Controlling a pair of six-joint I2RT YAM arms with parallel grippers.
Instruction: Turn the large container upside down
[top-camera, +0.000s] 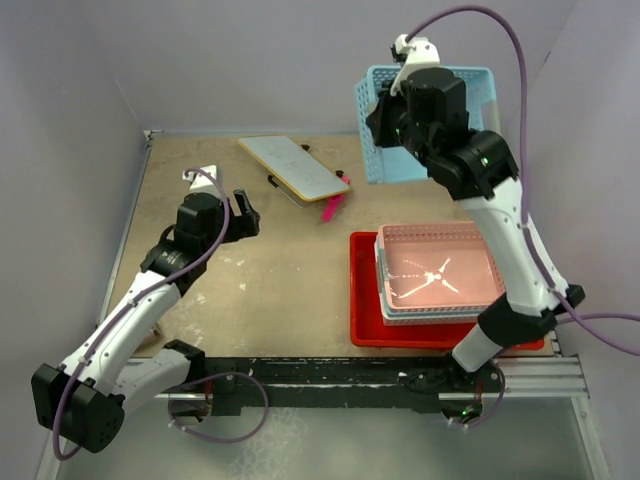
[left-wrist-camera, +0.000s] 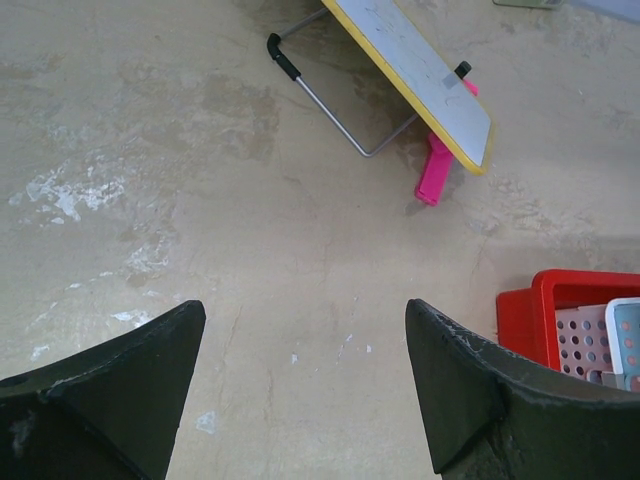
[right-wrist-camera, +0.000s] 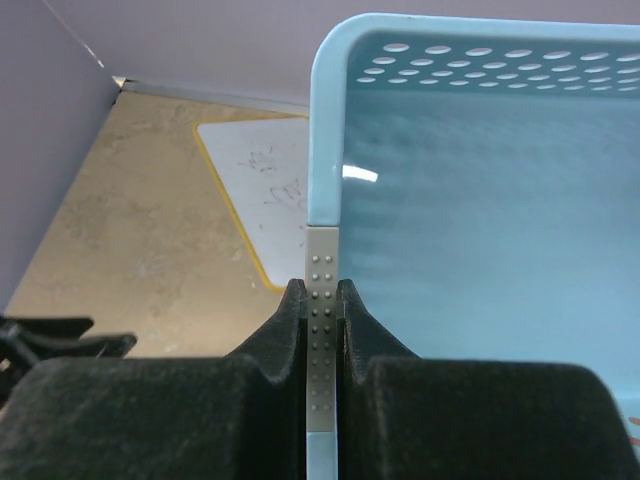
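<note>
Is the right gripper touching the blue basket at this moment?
Touching. The right wrist view shows the right gripper shut on the rim of the blue basket, no gap on either side.

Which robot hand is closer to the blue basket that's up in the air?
Right. The right gripper pinches the rim of the blue basket, holding it up. The left gripper is open, low over the table, well off to the basket's left.
</note>
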